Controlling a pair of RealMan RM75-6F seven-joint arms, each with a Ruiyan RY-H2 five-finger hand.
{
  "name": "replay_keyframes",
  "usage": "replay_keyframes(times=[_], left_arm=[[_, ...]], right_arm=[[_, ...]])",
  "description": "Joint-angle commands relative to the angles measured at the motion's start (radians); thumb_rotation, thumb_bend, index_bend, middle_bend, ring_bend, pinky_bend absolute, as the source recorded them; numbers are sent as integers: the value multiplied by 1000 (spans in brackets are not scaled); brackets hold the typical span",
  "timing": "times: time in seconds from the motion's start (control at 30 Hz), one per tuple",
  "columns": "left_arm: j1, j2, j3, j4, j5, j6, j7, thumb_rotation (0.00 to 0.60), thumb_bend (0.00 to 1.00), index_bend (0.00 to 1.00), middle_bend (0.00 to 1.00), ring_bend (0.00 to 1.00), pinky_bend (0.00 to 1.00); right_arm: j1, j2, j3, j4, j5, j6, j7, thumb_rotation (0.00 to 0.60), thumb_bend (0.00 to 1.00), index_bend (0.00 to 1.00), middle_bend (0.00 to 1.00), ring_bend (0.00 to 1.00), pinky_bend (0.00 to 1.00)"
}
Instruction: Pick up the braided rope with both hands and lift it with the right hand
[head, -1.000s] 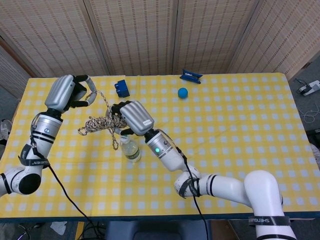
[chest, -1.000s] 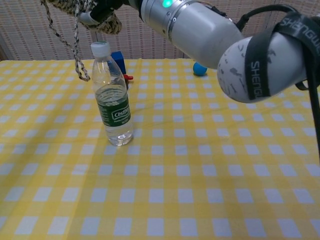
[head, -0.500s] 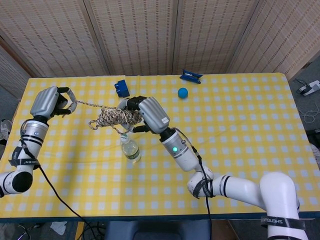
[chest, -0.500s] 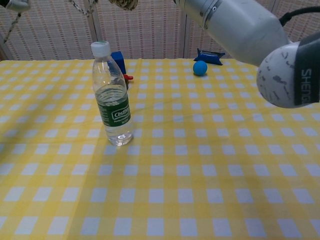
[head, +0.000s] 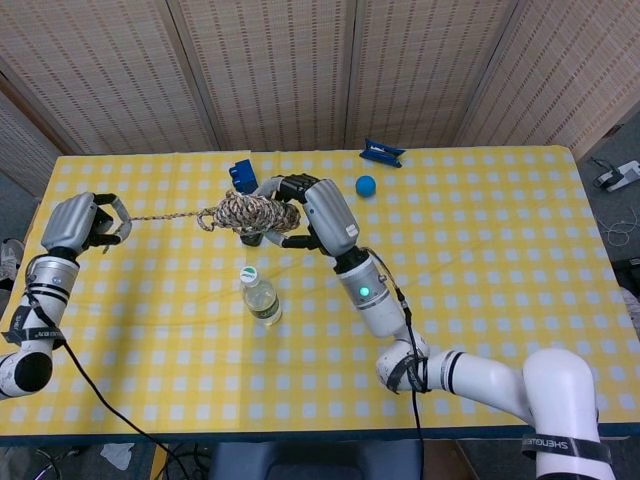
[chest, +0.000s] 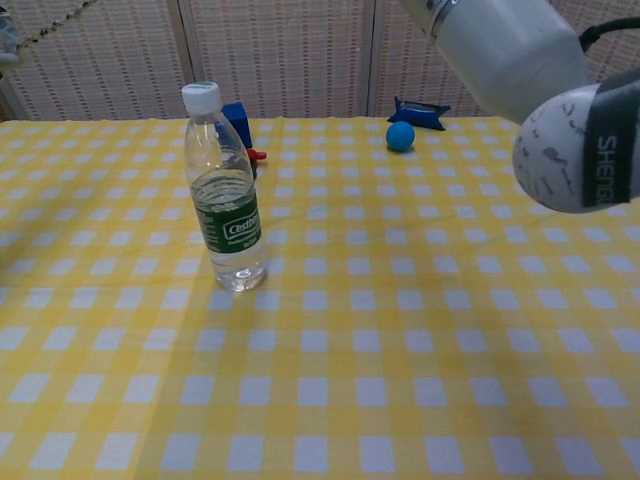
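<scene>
In the head view my right hand (head: 305, 212) grips the bundled part of the braided rope (head: 252, 212), holding it in the air above the table's far middle. One strand runs taut from the bundle leftward to my left hand (head: 82, 221), which pinches its end near the left edge. In the chest view only a short piece of the rope (chest: 60, 19) shows at the top left; the tip of my left hand shows beside it, my right hand lies above that frame and my right forearm shows.
A water bottle (head: 260, 296) stands upright on the yellow checked table (head: 480, 260), below the lifted bundle. At the back lie a blue block (head: 241, 171), a blue ball (head: 366, 185) and a dark blue packet (head: 381, 152).
My right hand has risen and moved back and right with the rope bundle. My left hand has moved outward to the left, pulling the strand straight.
</scene>
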Motion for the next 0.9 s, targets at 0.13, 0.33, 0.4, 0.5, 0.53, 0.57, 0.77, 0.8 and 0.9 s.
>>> replay_keyframes(times=[0.13,0.33,0.4,0.5,0.53,0.57,0.77,0.8,0.9], left_arm=[[36,-6,8,-12,72,74,-5,600,397,736,1000,1000,1000],[78,-8,4,-41,216,220,-7,600,396,738,1000,1000,1000],[88,-13,1,-49,272,279,-2,600,396,740,1000,1000,1000],[96,-19,-8,-70,331,349,13,600,396,743,1000,1000,1000],[97,-19,-12,-77,349,366,15,600,397,744,1000,1000,1000],[99,-20,-16,-85,373,388,16,600,396,744,1000,1000,1000],[95,-10,-23,-141,486,442,4,600,396,747,1000,1000,1000],[92,-8,-23,-151,501,445,3,600,397,747,1000,1000,1000],[80,-10,-22,-177,545,441,-11,600,396,747,1000,1000,1000]], right_arm=[[1,-39,26,27,51,12,-71,600,325,768,664,505,492],[28,-79,63,39,120,-5,-185,600,349,768,664,507,492],[46,-91,81,45,145,-14,-226,600,357,768,664,509,492],[74,-108,103,57,184,-34,-296,600,361,769,664,512,492],[82,-112,109,60,196,-43,-313,600,363,769,664,512,492],[93,-118,117,63,211,-51,-333,600,364,769,664,512,492],[149,-147,150,95,287,-97,-435,600,372,769,664,512,492],[157,-152,153,100,297,-105,-448,600,372,769,664,512,492],[181,-168,160,122,330,-126,-488,600,376,770,664,513,492]])
